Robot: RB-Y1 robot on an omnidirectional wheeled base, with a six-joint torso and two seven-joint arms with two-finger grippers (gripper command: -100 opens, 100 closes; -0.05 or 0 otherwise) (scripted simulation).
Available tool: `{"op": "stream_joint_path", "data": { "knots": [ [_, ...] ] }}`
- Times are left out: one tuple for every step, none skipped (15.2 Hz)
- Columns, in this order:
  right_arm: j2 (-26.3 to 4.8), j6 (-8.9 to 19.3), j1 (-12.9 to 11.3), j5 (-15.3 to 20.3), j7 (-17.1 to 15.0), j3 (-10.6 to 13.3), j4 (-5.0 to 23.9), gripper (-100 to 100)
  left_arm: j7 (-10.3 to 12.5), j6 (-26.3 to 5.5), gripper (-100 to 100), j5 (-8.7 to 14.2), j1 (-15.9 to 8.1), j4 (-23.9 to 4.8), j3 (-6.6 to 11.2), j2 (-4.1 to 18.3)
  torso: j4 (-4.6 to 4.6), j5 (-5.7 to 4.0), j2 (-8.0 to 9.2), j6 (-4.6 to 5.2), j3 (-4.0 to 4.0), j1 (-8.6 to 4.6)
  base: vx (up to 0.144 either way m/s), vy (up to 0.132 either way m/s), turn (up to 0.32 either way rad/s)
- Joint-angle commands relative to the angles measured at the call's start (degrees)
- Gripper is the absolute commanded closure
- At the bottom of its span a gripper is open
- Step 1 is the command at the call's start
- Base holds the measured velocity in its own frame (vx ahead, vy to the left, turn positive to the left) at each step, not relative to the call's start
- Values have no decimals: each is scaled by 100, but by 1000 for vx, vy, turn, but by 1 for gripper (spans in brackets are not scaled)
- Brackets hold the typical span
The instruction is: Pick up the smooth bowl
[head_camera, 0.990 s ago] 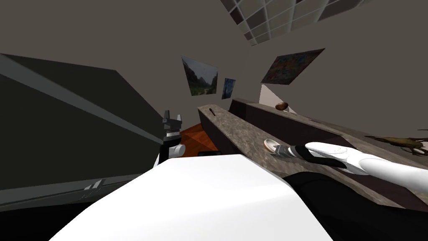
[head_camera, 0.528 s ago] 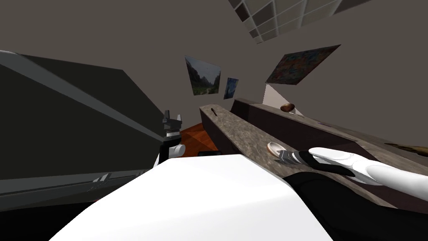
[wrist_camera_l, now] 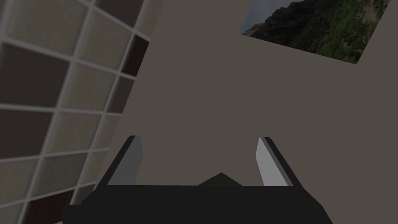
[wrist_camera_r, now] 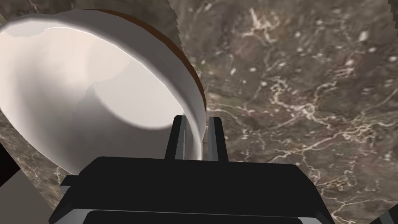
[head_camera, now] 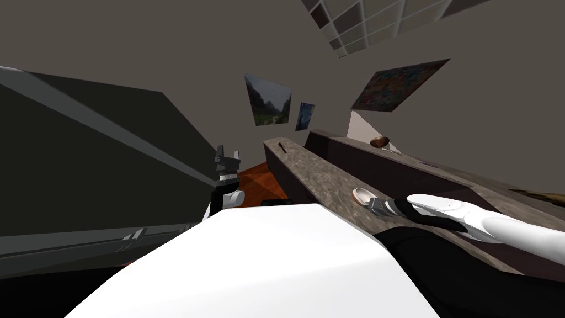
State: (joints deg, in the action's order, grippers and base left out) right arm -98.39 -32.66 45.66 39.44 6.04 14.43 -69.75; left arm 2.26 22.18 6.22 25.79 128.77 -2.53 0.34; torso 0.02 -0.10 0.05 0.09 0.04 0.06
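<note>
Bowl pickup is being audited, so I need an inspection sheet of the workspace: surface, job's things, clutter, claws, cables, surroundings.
Surface: dark marbled countertop, long and narrow.
Job's things: bowl, white inside, brown outside, near the counter's close end.
Clutter: small dark stick-like item at the counter's far end; brown rounded object further back.
Claws: right claw shut on the bowl's wall, one finger inside, one outside; left claw open, raised, holding nothing.
Cables: nothing seen.
Surroundings: wall pictures; reddish floor.
</note>
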Motion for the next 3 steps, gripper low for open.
{"op": "stream_joint_path", "data": {
  "knots": [
    [-179, -125, 11, -45, -81, -68, -31, 100, 0, 0, 0, 0, 0, 0, 0, 0, 0, 0, 0, 0, 0, 0, 22, 27, -79],
    [-225, -146, 14, -56, -96, -84, -40, 100, 0, 0, 0, 0, 0, 0, 0, 0, 0, 3, -3, 1, -2, 7, 16, 21, -74],
    [-149, -109, 27, -50, -44, -69, -12, 100, 0, 0, 0, 0, 0, 0, 0, 0, 0, 6, -4, 0, -2, 11, 8, 9, -21]
  ]
}}
